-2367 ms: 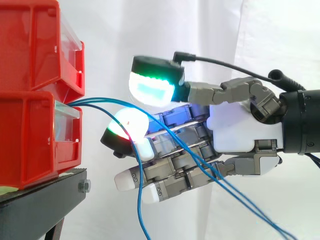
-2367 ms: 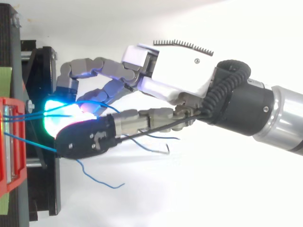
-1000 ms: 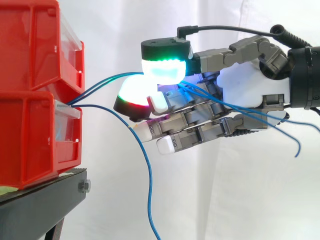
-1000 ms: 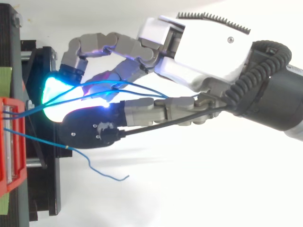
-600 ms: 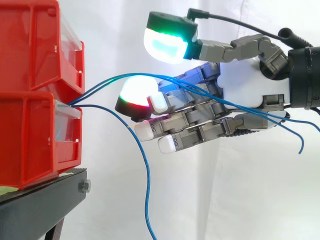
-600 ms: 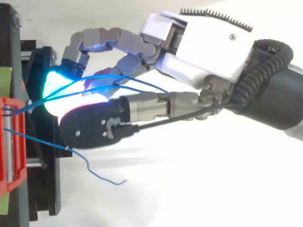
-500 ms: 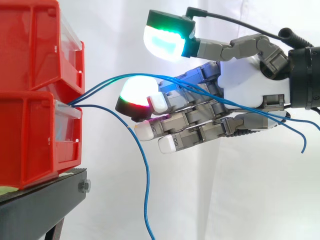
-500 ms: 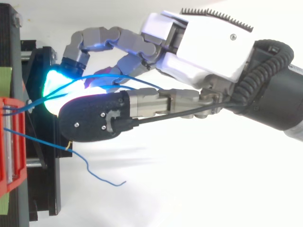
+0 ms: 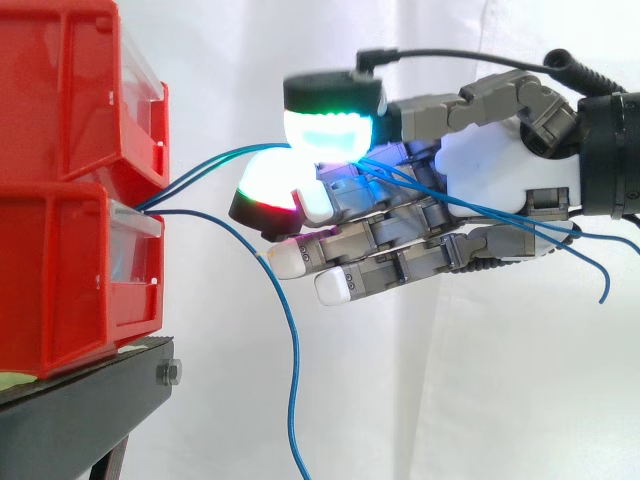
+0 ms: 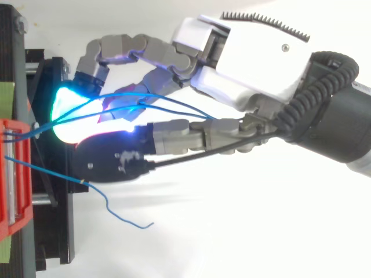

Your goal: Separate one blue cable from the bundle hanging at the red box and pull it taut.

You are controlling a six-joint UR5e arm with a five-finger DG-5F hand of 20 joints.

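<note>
Hanging blue cable (image 9: 294, 390) cut off at the side view's bottom edge; upper blue cables (image 9: 195, 172) perhaps glare-hidden between the fingers (image 9: 330, 130).

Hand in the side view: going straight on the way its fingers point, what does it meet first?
The hand, with two blue cables running free past its thumb, points at the lower red bin; the loose blue cable hanging off its lower fingertips likely comes first, though depth is unclear.

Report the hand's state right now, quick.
Hand: partly open, two blue cables running free past the thumb.
</note>
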